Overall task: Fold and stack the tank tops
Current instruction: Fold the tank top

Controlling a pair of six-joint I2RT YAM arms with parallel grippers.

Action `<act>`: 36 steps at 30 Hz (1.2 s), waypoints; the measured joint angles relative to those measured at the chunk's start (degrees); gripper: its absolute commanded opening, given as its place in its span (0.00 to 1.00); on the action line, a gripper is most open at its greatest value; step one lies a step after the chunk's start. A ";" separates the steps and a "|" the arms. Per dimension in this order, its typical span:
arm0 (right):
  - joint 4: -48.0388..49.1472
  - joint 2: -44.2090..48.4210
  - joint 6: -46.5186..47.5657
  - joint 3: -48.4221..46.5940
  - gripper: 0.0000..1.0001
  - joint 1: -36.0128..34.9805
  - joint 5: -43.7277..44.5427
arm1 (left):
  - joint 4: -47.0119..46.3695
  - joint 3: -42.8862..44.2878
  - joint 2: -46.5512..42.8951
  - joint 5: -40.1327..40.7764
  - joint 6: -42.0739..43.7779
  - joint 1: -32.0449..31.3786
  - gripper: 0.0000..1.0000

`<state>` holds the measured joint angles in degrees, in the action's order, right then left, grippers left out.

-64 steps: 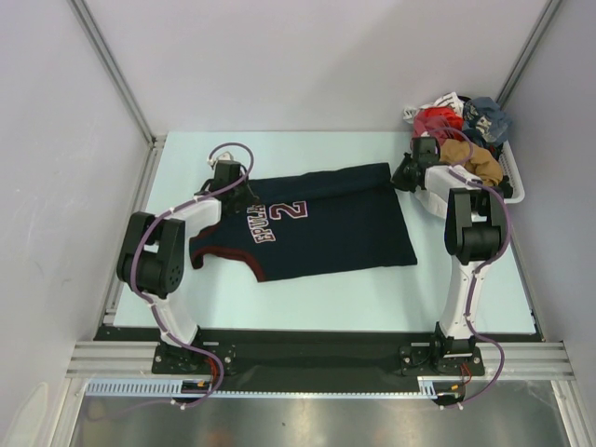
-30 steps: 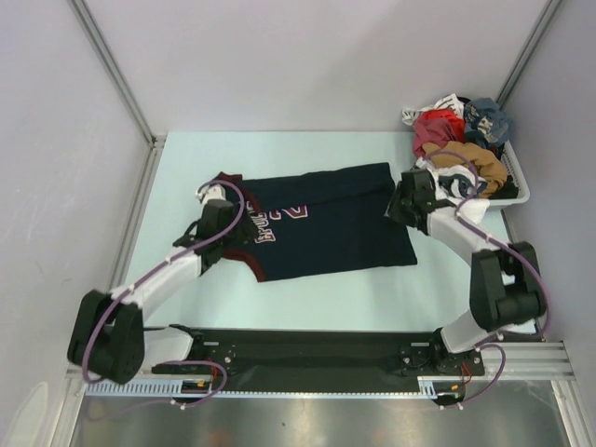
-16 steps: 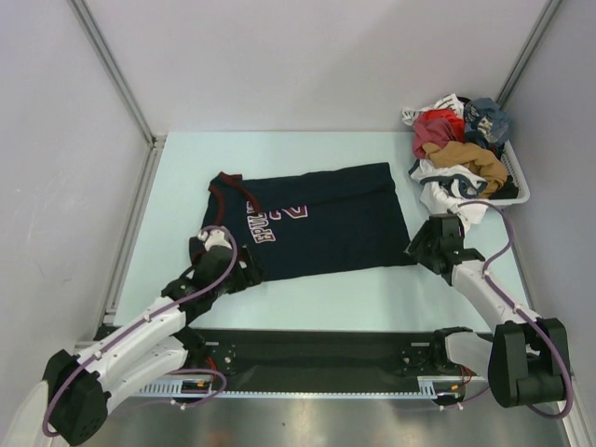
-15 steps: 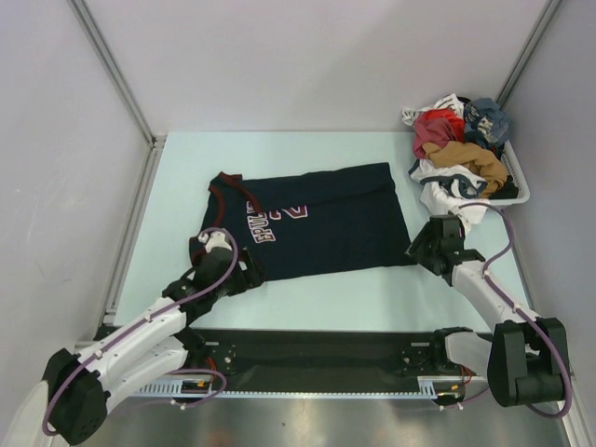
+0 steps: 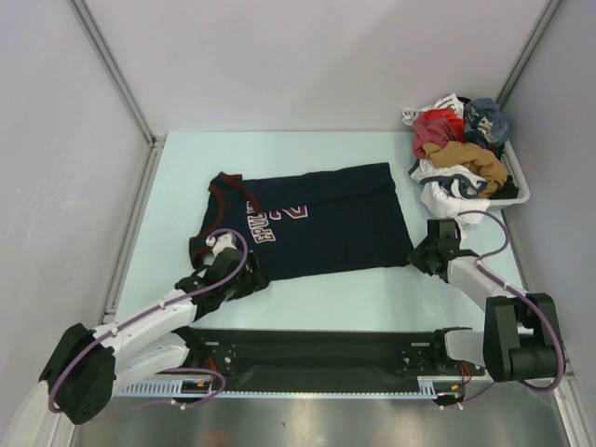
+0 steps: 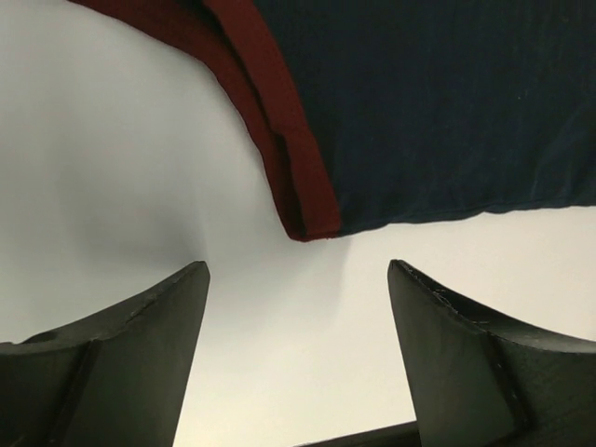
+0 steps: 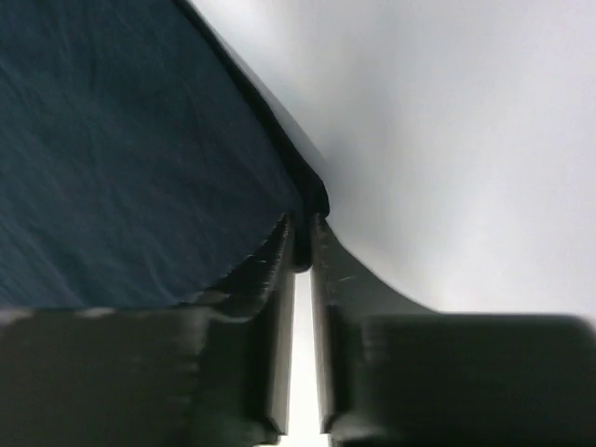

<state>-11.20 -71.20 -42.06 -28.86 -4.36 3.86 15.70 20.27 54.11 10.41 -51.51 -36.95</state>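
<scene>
The navy tank top [image 5: 317, 228] lies spread flat on the worktop [image 5: 354, 298], between the two sets of jaws. Its chest carries a large "2" [image 5: 296, 212] and a row of pale, red-edged letters [image 5: 261, 226], turned sideways and too small to read with certainty.

The left gripper [image 6: 298, 279] stands with its jaws wide. Only its wrist view shows the maroon trim [image 6: 279, 149] coming to a point just ahead of the gap, apart from both jaws.

The right gripper [image 7: 303, 228] has its jaws drawn narrow. From overhead they simply sit at the hem corner, but the wrist view shows the tips pinched on that dark edge.

Beyond the right jaws a basket [image 5: 517, 191] holds heaped clothes [image 5: 461, 149], with a white garment [image 5: 438, 193] with dark trim hanging over its rim.
</scene>
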 measured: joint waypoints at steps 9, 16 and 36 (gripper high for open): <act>-3.67 9.05 -0.52 0.98 0.00 -2.01 3.72 | -4.52 0.04 4.15 1.07 -0.83 -0.02 0.66; -6.12 15.26 -1.77 3.74 0.00 -7.30 6.64 | -8.96 0.26 8.98 1.22 -1.68 -0.37 0.31; -22.32 27.47 -9.35 5.51 0.00 -9.79 10.51 | 2.97 -4.90 -7.91 0.04 -4.94 -2.95 0.00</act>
<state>-33.52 -43.72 -51.42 -23.35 -14.15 14.37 18.68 15.38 46.19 10.46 -56.45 -39.90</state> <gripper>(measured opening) 0.032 0.035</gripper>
